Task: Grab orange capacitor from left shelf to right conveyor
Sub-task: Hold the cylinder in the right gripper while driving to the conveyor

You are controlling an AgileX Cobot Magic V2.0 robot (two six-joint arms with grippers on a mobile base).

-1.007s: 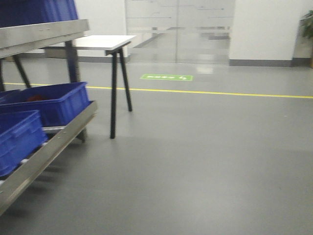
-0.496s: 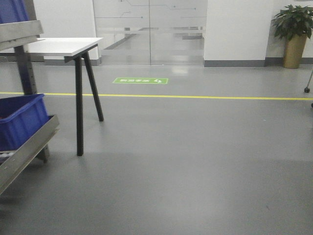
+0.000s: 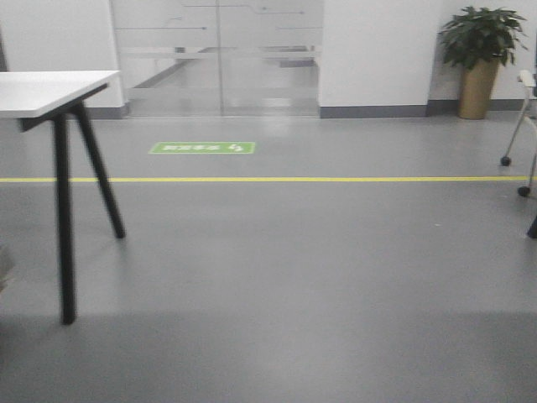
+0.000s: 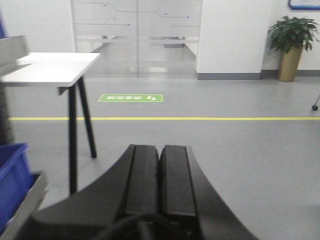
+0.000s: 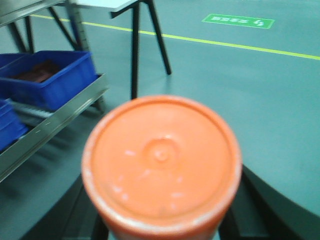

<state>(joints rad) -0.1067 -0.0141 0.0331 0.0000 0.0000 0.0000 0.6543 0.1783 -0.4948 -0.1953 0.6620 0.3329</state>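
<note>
The orange capacitor (image 5: 161, 162) fills the right wrist view, its flat round end facing the camera. My right gripper (image 5: 162, 215) is shut on it, with dark fingers (image 5: 252, 200) showing on both sides of it, high above the grey floor. My left gripper (image 4: 160, 150) is shut and empty, its two black pads pressed together above the floor. The steel left shelf shows only as a lip at the upper left of the left wrist view (image 4: 11, 50) and of the right wrist view (image 5: 22, 11). The right conveyor is out of view.
Blue bins (image 5: 52, 77) sit on a lower steel rack rail (image 5: 55, 122) at the left. A white table with black legs (image 3: 63, 210) stands left of centre. A yellow floor line (image 3: 277, 179), a potted plant (image 3: 478, 63) and a wheeled frame (image 3: 524, 134) lie ahead and to the right.
The front view has swung to the right. The steel shelf and blue bins have slid out of its left edge, the table has shifted left, and the plant has come further into view.
</note>
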